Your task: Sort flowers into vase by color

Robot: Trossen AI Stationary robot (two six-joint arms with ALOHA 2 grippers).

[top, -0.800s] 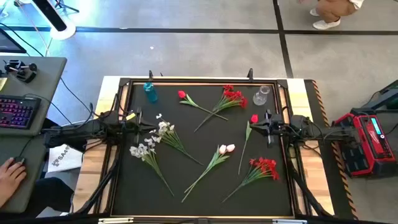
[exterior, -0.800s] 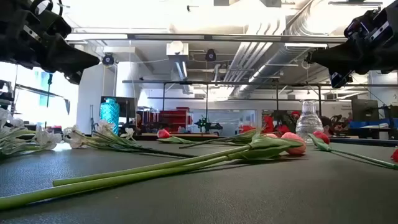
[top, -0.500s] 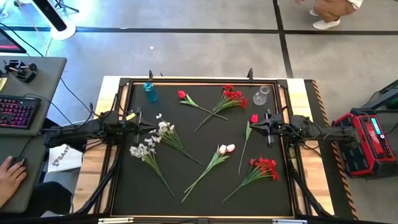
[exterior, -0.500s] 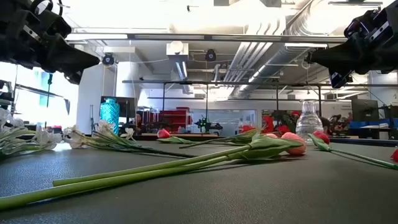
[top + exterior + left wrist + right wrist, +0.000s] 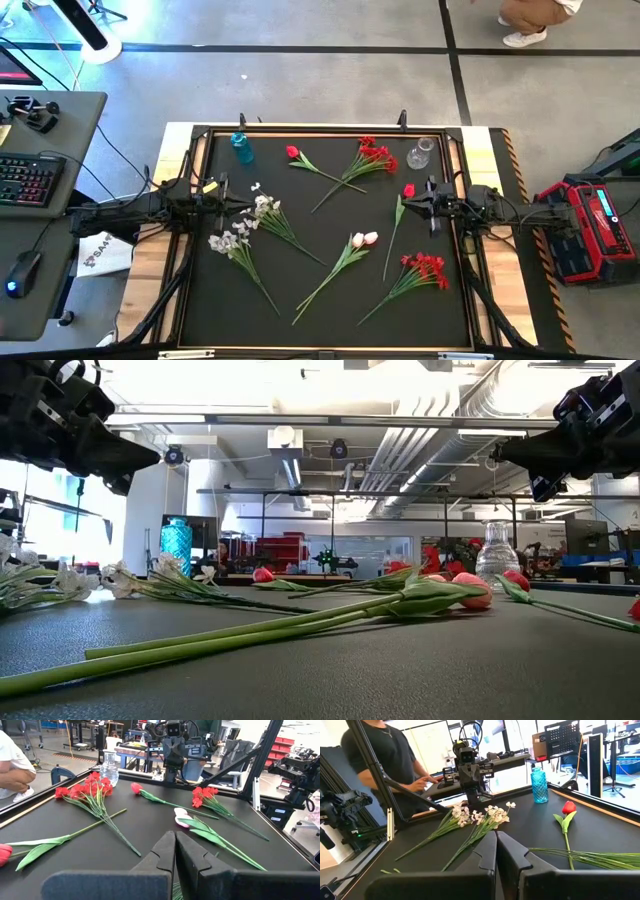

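Observation:
Flowers lie flat on the black table: two white sprays at the left, pink-white tulips in the middle, a red spray at the far side, another red spray at the near right, and single red buds. A blue vase stands far left and a clear vase far right. My left gripper hovers shut above the white sprays. My right gripper hovers shut beside the right red bud. Both hang well above the table.
A raised frame rims the table. A desk with a keyboard stands off the left side and a red device off the right. A person stands beyond the table's left side. There is bare mat along the near edge.
Neither arm nor any flower has moved. A person's hand that rested on the mouse at the desk left of the table has gone out of view.

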